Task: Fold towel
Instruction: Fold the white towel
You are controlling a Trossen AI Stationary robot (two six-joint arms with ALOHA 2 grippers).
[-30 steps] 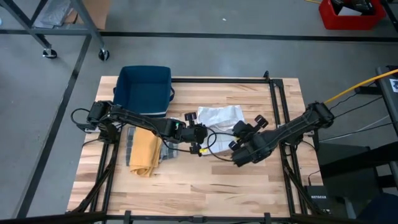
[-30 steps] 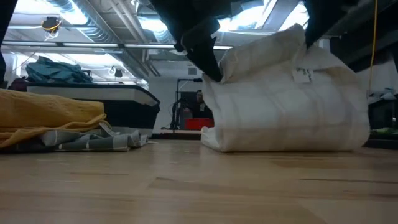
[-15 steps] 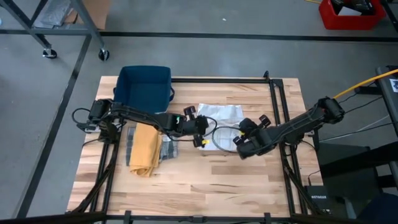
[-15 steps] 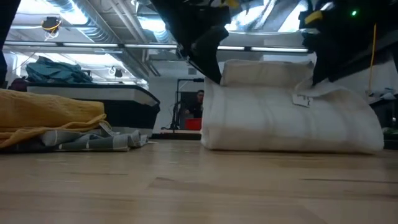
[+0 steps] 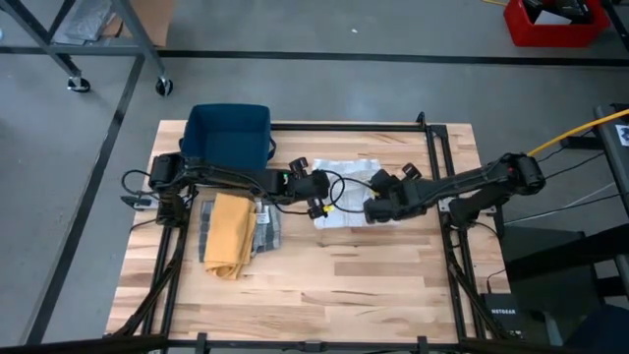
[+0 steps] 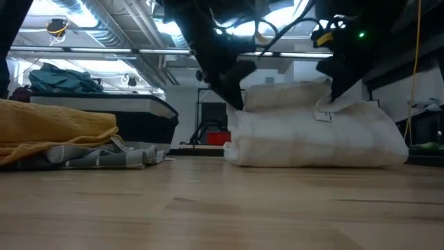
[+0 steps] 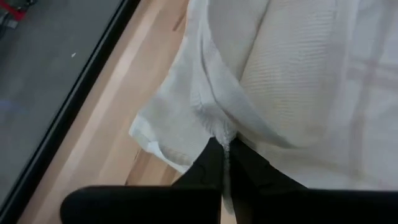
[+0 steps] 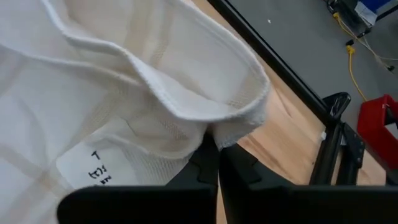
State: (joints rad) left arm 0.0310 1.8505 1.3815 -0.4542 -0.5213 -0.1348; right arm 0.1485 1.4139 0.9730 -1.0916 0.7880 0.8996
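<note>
Both claws are gripping the white towel (image 5: 344, 192) for me: the left gripper (image 5: 316, 197) is pinching one edge, the right gripper (image 5: 378, 208) is clamping the opposite edge beside a sewn label (image 8: 93, 171). I'm seeing the towel bunched between them, resting on the wooden table (image 5: 373, 285). Beyond the left claw, a yellow cloth (image 5: 231, 234) is lying on what looks like a grey one.

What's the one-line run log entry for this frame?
stage: folding | left gripper: shut on white towel edge | right gripper: shut on towel edge | towel: on table
</note>
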